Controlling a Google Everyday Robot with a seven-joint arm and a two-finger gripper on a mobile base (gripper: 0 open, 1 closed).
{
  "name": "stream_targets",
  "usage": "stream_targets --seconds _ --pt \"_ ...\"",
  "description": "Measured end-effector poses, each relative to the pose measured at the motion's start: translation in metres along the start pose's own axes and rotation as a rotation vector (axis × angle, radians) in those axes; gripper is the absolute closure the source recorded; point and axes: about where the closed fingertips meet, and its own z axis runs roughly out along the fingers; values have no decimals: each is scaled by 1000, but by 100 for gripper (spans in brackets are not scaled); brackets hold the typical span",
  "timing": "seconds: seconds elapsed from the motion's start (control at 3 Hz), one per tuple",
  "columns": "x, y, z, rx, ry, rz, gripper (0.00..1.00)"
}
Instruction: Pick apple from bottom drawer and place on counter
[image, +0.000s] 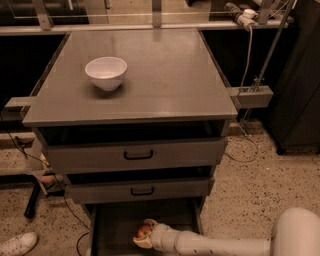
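Note:
The bottom drawer (115, 230) is pulled open at the foot of the cabinet, showing its flat grey floor. The small red apple (143, 231) sits inside it, between the cream fingers of my gripper (143, 233). My white arm reaches in from the lower right. The fingers close around the apple. The counter (165, 75) is the broad grey top of the cabinet, above the drawers.
A white bowl (106, 72) stands on the counter's left part. Two shallower drawers with black handles (138, 155) are partly open above the bottom one. A white shoe (17, 244) lies on the speckled floor at lower left. A metal rail and cables run behind the cabinet.

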Motion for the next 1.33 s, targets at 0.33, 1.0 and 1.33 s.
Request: stream_targets --seconds 0.33,1.0,1.33 --pt "-23 -4 -16 13 10 6 100" --pt "-52 -20 -62 73 46 5 100" --pt "-67 -31 -90 120 60 -28 100"
